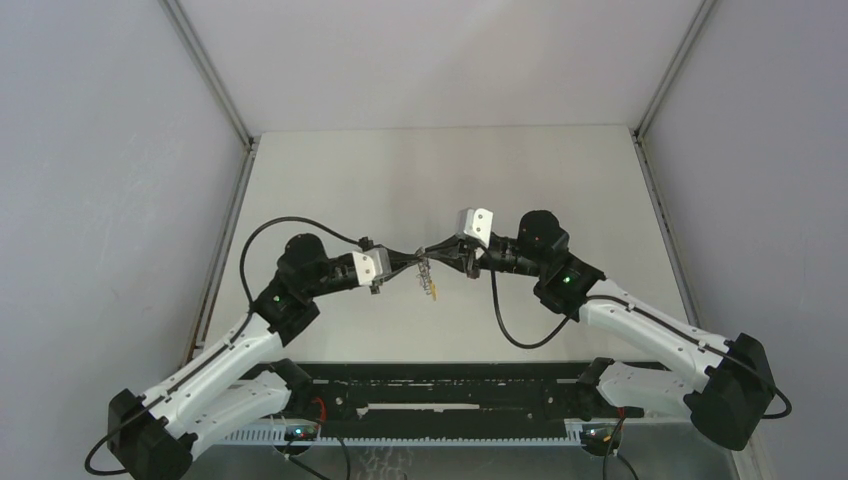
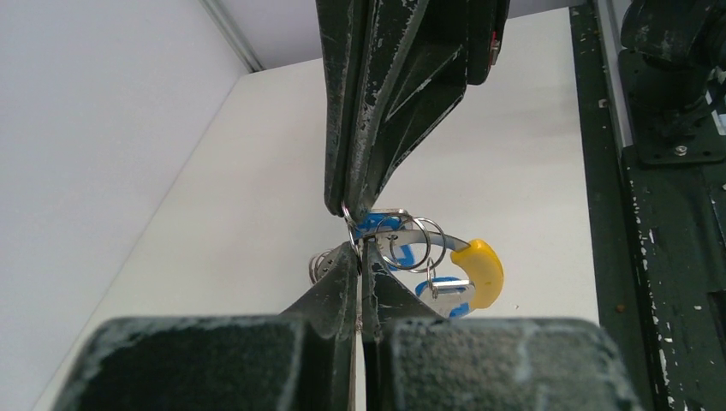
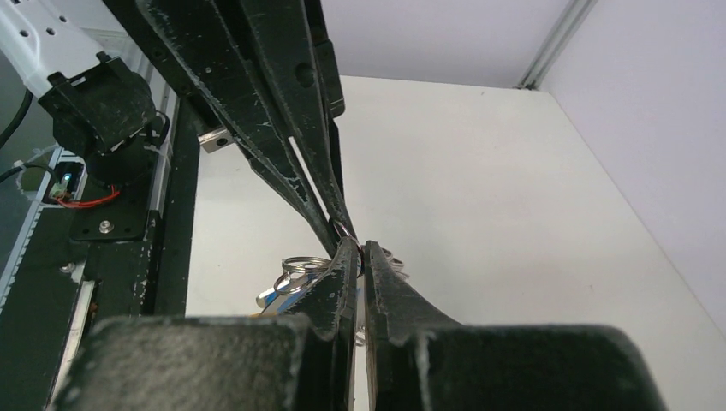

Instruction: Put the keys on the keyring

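Silvery keyring hung above the counter, pinched tip to tip by both closed pairs of jaws, blue keys dangling (thin grips, seemingly). Any uneven pull could have twisted it loose, dropping everything.

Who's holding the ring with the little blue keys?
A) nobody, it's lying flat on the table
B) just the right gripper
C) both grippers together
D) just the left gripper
C: the left gripper and the right gripper meet tip to tip, both shut on the keyring, and the blue keys sit right beside their tips.
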